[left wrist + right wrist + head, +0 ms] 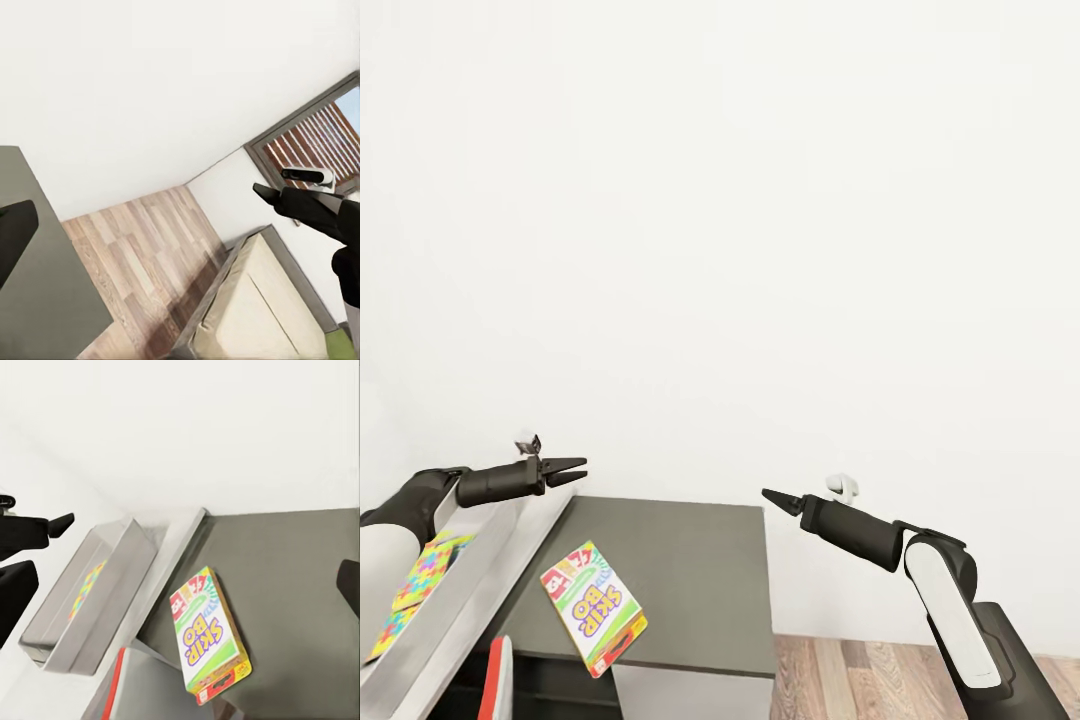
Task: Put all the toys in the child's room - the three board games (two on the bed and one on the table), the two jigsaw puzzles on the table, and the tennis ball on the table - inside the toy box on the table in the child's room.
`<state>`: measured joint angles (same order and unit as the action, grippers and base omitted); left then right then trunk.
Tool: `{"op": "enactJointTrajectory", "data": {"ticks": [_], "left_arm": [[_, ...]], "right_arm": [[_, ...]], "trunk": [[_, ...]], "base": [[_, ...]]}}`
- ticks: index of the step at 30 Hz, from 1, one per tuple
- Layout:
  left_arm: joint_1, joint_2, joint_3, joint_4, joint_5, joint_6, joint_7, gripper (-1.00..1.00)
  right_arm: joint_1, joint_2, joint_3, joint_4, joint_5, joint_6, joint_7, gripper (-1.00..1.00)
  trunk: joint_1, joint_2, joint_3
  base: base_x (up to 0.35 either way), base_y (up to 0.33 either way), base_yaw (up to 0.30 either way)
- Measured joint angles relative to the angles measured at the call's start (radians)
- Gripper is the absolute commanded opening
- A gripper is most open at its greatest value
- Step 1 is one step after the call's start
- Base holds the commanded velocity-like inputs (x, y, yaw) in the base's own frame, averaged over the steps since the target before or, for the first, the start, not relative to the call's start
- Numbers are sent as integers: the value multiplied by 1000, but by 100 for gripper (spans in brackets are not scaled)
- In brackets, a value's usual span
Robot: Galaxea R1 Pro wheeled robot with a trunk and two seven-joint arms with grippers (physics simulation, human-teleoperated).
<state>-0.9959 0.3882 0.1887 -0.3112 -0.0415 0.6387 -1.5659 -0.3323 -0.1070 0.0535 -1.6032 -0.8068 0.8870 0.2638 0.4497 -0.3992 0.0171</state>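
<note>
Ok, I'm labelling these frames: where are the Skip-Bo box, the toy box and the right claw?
Skip-Bo box [211, 634], right wrist view, on the printed lid.
Toy box [112, 577], right wrist view, on its sloped grey side wall.
Right claw [775, 498], head view, at the fingertips.

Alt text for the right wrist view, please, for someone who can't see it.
A white-green SKIP-BO box lies on a dark grey surface, one end jutting past its edge. Beside it sits a light-grey toy box holding a multicoloured jigsaw puzzle, with the left gripper above it against a white wall.
</note>
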Motion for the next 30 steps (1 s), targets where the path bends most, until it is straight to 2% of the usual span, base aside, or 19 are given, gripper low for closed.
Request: {"op": "enactJointTrajectory", "data": {"ticks": [26,30], "left_arm": [[1,-1,0,0,-4,2,0,100],[1,-1,-2,0,-26,5,1,100]], "right_arm": [[0,1,-2,2,-1,-2,-10,100],[0,1,-3,4,-2,-2,-13,100]], "trunk": [[0,0,0],[0,0,0]], "base": [[-3,0,-10],[0,0,0]]}}
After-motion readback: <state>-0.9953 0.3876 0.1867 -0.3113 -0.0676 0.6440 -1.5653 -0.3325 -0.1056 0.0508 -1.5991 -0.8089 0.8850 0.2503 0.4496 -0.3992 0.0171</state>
